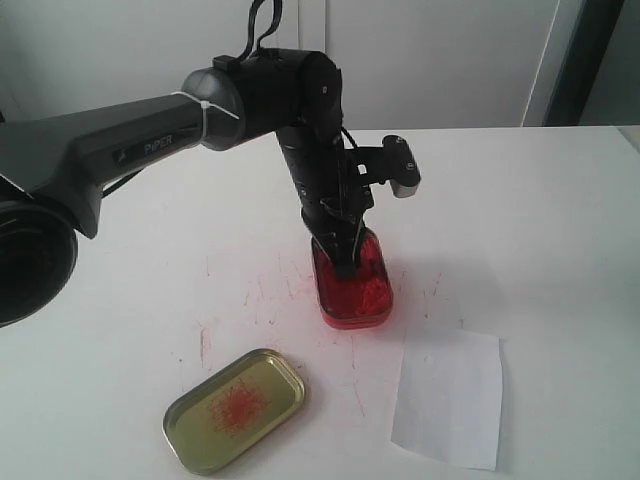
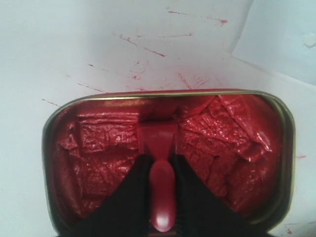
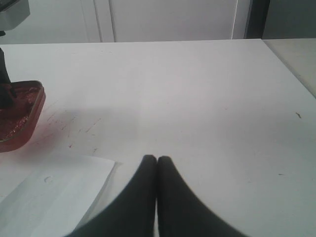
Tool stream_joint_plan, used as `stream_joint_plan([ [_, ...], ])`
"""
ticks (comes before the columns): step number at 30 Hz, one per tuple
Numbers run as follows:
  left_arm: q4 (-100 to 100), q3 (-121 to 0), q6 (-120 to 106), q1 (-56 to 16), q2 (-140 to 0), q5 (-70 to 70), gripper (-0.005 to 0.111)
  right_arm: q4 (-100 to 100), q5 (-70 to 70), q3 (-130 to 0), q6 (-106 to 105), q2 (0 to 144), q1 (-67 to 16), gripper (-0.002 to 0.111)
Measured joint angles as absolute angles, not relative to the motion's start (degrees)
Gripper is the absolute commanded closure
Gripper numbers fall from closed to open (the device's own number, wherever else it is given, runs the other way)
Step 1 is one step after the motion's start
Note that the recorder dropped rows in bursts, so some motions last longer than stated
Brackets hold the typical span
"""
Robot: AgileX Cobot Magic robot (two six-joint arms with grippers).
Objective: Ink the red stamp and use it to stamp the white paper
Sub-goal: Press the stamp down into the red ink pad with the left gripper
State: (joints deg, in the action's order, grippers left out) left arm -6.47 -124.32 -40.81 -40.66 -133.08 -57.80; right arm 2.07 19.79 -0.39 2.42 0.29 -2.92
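White tabletop (image 1: 520,220), red ink scratches mid-frame; pale wall panels (image 1: 430,60) along top. Lower left: smudged gold lid (image 1: 234,410). Centre: left gripper (image 1: 345,262) pinching red stamp (image 2: 159,143), down in ink tin (image 1: 355,318). Lower right: white paper (image 1: 448,398), flat. Right gripper (image 3: 157,160) pressed together.

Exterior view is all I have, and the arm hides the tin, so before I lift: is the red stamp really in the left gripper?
Observer: Yes. The left wrist view shows the left gripper closed on the red stamp, gripping it by its knob.
Operator: Is its base on the ink?
Observer: It looks so. The base sits on the crinkled red ink pad inside the ink tin, close to one long rim.
Operator: And the right gripper? I can't see it.
Observer: The right gripper is shut and empty, over the tabletop beside the white paper.
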Motion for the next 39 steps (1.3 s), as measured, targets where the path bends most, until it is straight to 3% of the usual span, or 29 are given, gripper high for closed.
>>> stream_joint_plan([
  [39,-7.9,-124.1,-40.7,-40.7,-133.7,-58.0,0.107,2.1,19.8,-0.4,2.4,0.3,-2.9,0.108],
])
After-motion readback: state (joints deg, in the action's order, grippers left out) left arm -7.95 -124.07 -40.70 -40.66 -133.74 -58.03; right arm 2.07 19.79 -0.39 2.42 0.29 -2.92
